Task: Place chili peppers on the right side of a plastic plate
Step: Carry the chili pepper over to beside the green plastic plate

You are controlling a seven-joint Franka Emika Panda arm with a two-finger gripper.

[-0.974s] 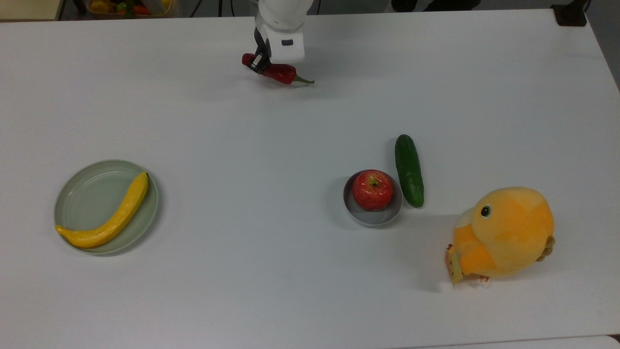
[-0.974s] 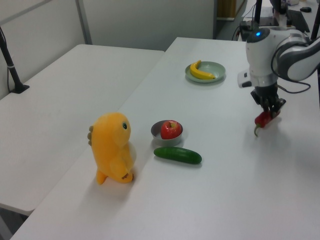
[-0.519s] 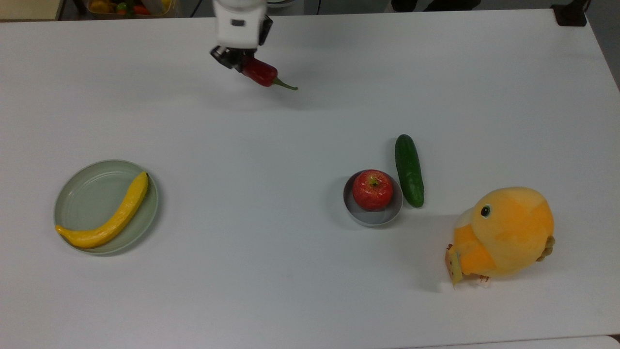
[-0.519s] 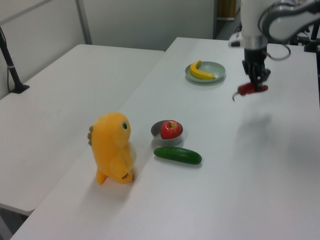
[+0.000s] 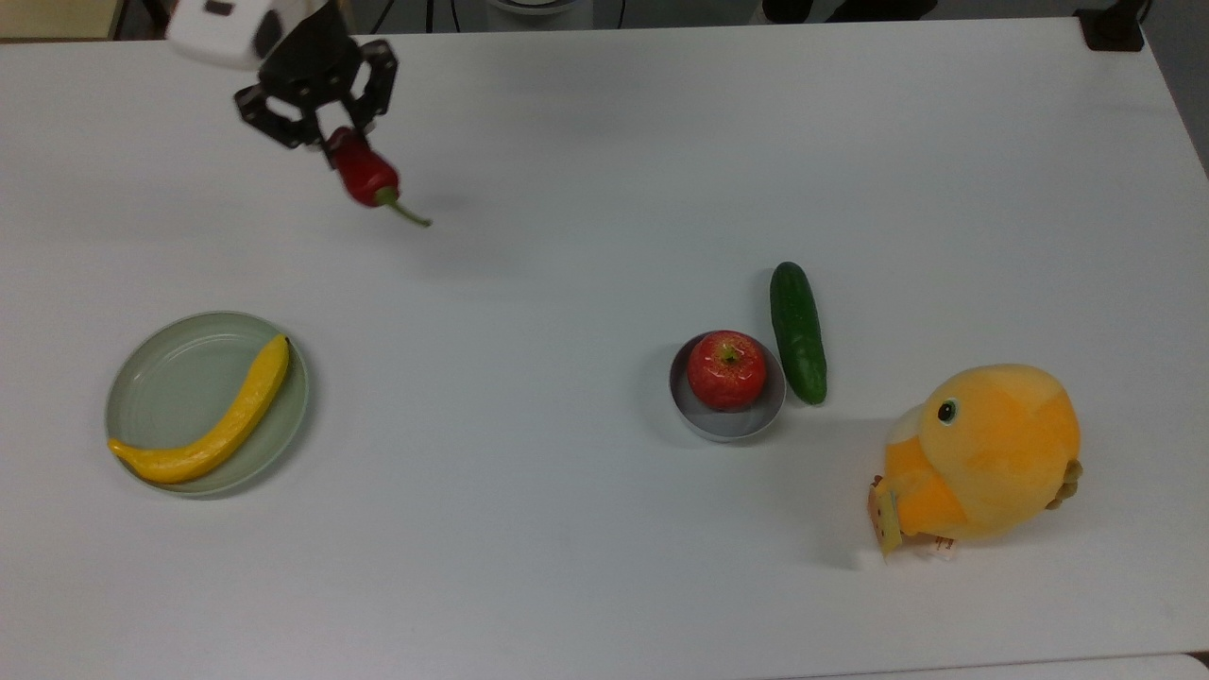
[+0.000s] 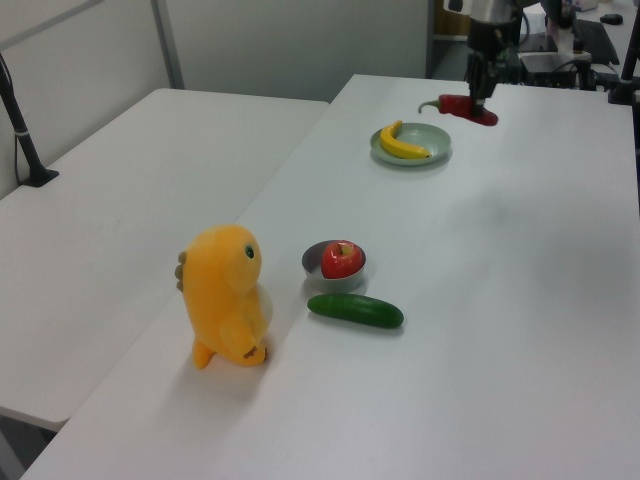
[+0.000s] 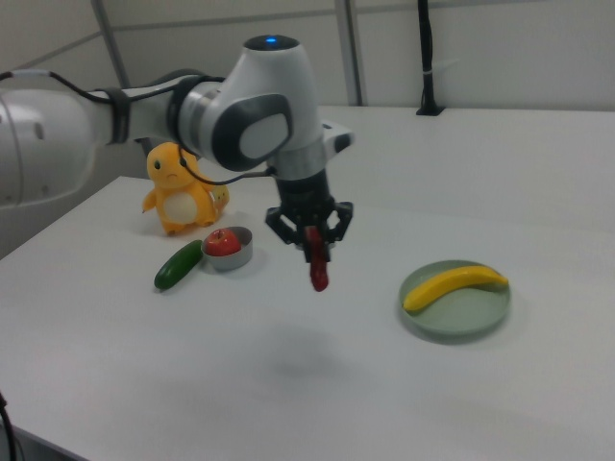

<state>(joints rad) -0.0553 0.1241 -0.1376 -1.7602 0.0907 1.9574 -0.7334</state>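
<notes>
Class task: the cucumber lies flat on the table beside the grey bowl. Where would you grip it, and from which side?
Grip the cucumber at mid-length, from above, fingers across its narrow width. It lies flat, and the grey bowl crowds its lower end on the top view's left.

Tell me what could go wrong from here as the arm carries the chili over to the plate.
The gripper pinches the chili pepper near one end, so most of it hangs free with the stem out to the side; it could swing or slip out mid-air. The banana lies along one edge of the plastic plate and overhangs the rim; a drop-off close to that edge may nudge it. Released high, the chili might roll onto the table.
</notes>
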